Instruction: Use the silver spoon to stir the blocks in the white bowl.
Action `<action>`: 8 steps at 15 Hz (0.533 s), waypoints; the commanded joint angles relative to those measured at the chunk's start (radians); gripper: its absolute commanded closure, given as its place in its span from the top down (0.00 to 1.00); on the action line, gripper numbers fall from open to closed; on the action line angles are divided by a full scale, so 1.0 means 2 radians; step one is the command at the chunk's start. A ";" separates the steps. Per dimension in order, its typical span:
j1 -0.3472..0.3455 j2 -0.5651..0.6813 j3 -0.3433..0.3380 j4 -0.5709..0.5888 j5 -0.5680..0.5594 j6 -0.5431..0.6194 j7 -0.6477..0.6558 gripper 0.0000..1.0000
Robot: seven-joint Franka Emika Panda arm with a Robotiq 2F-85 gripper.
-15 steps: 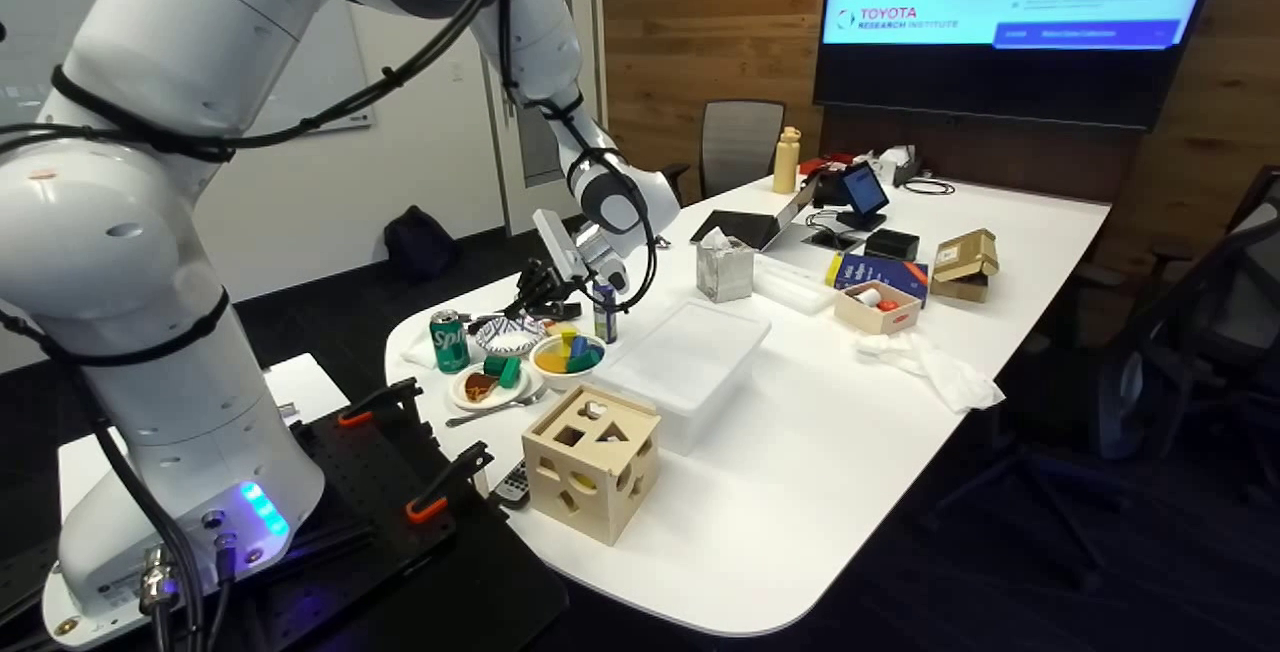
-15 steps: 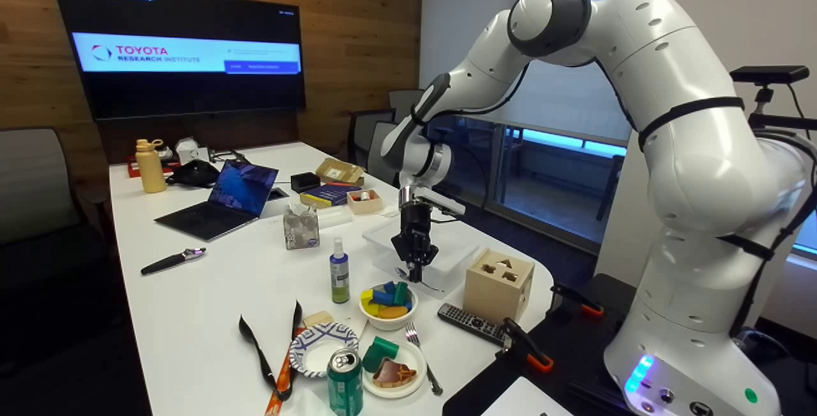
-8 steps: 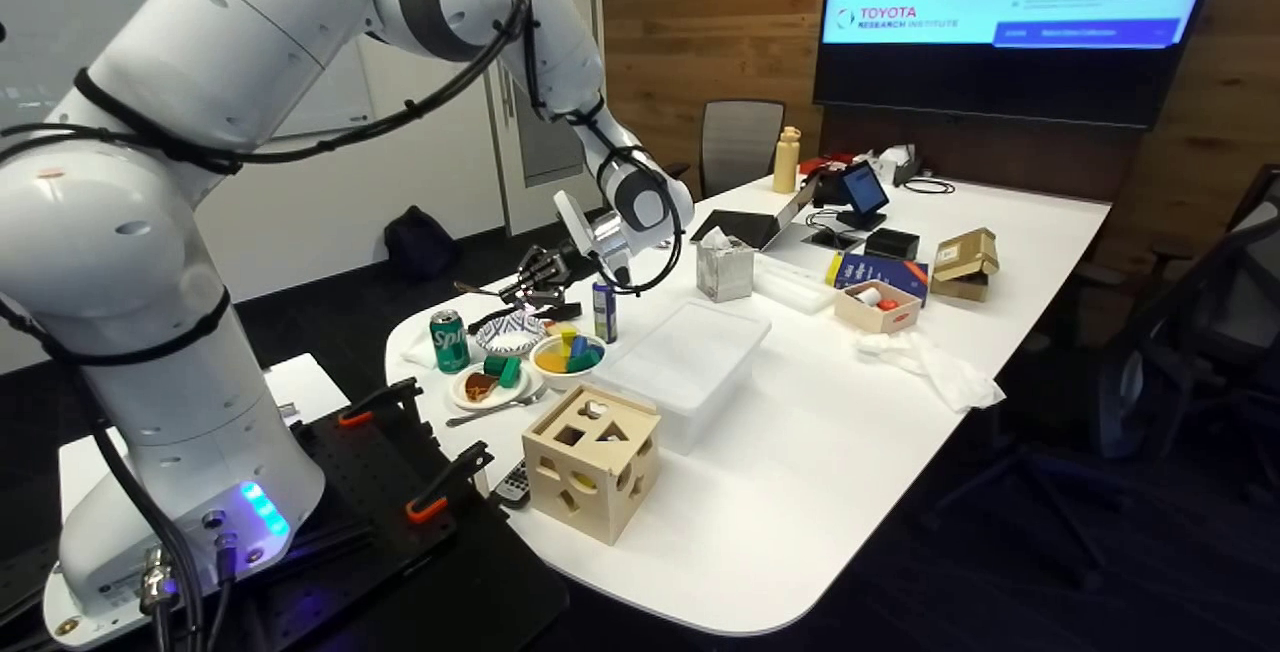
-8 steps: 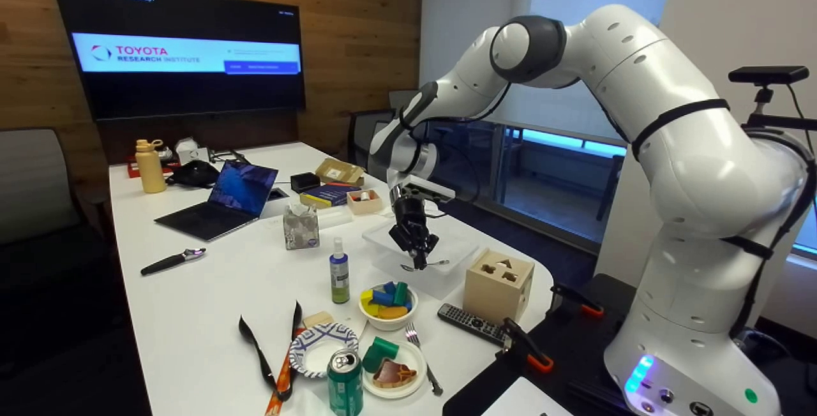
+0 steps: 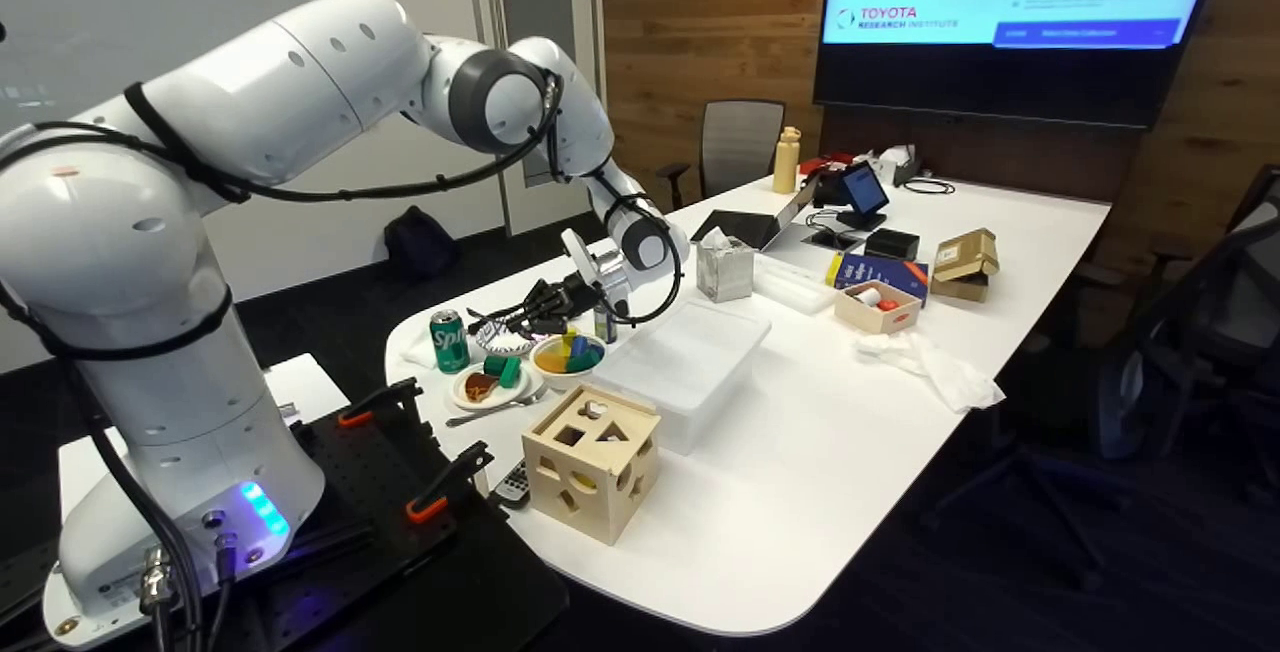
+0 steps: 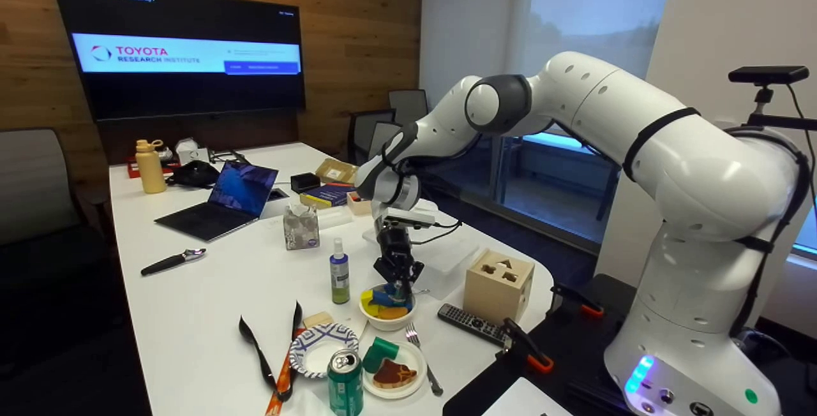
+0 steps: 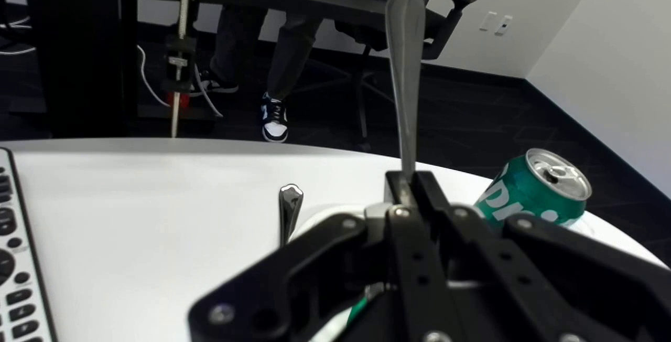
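The white table (image 6: 210, 301) fills the lower left and centre of an exterior view, one rounded end beside the robot arm (image 6: 603, 94), presumably to keep the work within reach. The robot arm arches in from the right of that view and bends down near the middle, likely to bring the tool in from above. Behind it, the translucent plastic box (image 6: 443, 263) is partly covered by the arm's end. The gripper (image 7: 410, 187) is closed tight, its fingers pinching the handle of the silver spoon (image 7: 406, 64) and nothing else. The white bowl (image 6: 385, 325) sits at lower centre, its wall probably enough to keep the load in; the fingertips overlap its upper right, yet contact cannot be told. The silver spoon points its broad handle end to the top of the wrist view; this hold seems meant to leave the scooping end free, but that end is hidden. The blocks (image 6: 383, 298), yellow, blue and orange, lie heaped in the white bowl, the upper right of the heap masked, and whether the silver spoon is among them is unclear
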 commanded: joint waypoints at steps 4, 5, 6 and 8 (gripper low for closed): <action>0.019 0.083 -0.005 0.110 -0.003 -0.047 0.073 0.02; 0.021 0.091 -0.005 0.120 -0.002 -0.049 0.084 0.02; 0.022 0.099 -0.005 0.132 -0.002 -0.051 0.094 0.02; 0.024 0.113 -0.006 0.151 -0.002 -0.050 0.113 0.02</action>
